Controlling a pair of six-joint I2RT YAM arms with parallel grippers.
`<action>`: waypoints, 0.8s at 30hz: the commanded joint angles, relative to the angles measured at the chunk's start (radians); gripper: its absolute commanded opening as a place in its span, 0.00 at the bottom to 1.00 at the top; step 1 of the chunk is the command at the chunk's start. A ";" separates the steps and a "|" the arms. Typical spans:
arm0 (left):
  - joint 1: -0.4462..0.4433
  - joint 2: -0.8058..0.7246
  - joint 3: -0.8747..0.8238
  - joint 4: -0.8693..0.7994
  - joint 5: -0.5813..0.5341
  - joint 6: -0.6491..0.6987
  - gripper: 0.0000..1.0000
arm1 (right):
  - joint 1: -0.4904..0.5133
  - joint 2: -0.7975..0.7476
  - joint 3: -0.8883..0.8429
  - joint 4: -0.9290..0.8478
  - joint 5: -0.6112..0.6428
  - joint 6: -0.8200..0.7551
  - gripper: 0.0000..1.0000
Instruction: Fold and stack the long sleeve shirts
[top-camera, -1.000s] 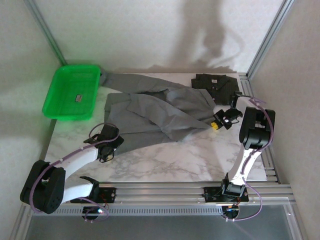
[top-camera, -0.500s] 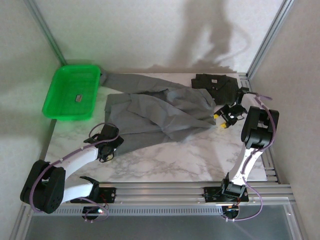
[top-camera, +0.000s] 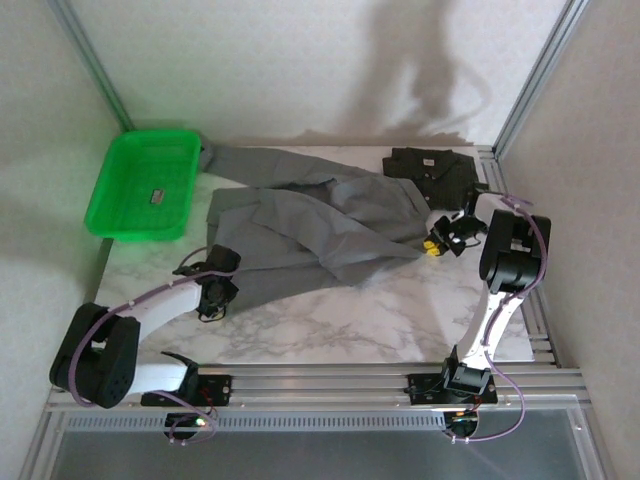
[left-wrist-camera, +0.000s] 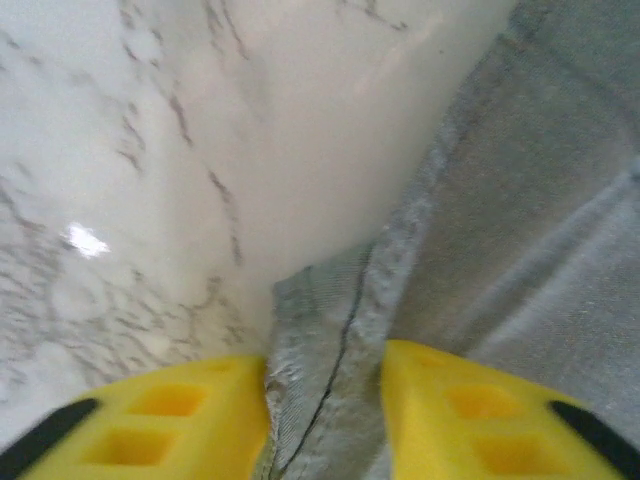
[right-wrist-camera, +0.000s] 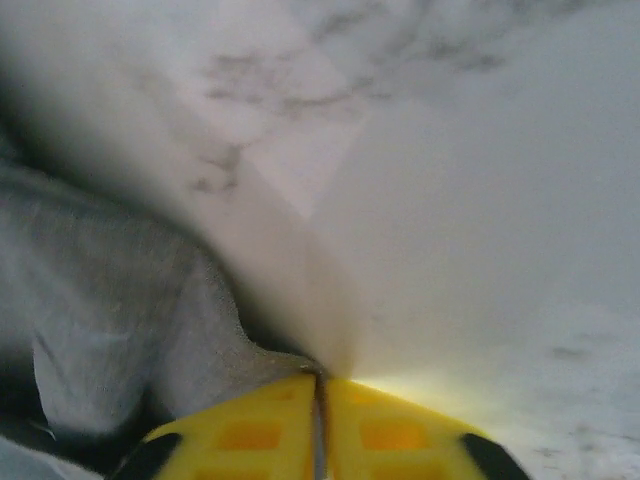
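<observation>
A medium grey long sleeve shirt (top-camera: 320, 220) lies spread and rumpled across the middle of the marble table (top-camera: 330, 320). A darker charcoal shirt (top-camera: 430, 168) lies folded at the back right. My left gripper (top-camera: 222, 290) is at the grey shirt's near-left hem. In the left wrist view its yellow fingers (left-wrist-camera: 180, 410) are closing on a stitched fold of that grey shirt (left-wrist-camera: 520, 200). My right gripper (top-camera: 430, 246) is at the shirt's right corner. In the right wrist view it (right-wrist-camera: 320, 378) is shut, with a thin tip of grey cloth (right-wrist-camera: 110, 300) pinched between its fingers.
A green plastic tray (top-camera: 145, 185) sits at the back left, a grey sleeve reaching toward its corner. Aluminium frame rails (top-camera: 380, 378) run along the near edge, with posts at the back right. Bare marble lies in front of the shirt.
My left gripper is closing on the grey shirt's hem. My right gripper opened near the dark shirt, came back a little toward me and shut on the grey shirt's corner.
</observation>
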 joint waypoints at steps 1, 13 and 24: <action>0.016 0.134 -0.070 0.258 -0.003 -0.017 0.16 | -0.016 -0.051 -0.061 -0.017 0.042 0.031 0.04; 0.027 0.126 -0.065 0.189 -0.067 0.004 0.00 | -0.104 -0.392 -0.431 -0.123 0.161 0.021 0.00; 0.027 0.000 -0.065 0.073 -0.111 -0.010 0.31 | -0.186 -0.518 -0.520 -0.139 0.253 0.019 0.27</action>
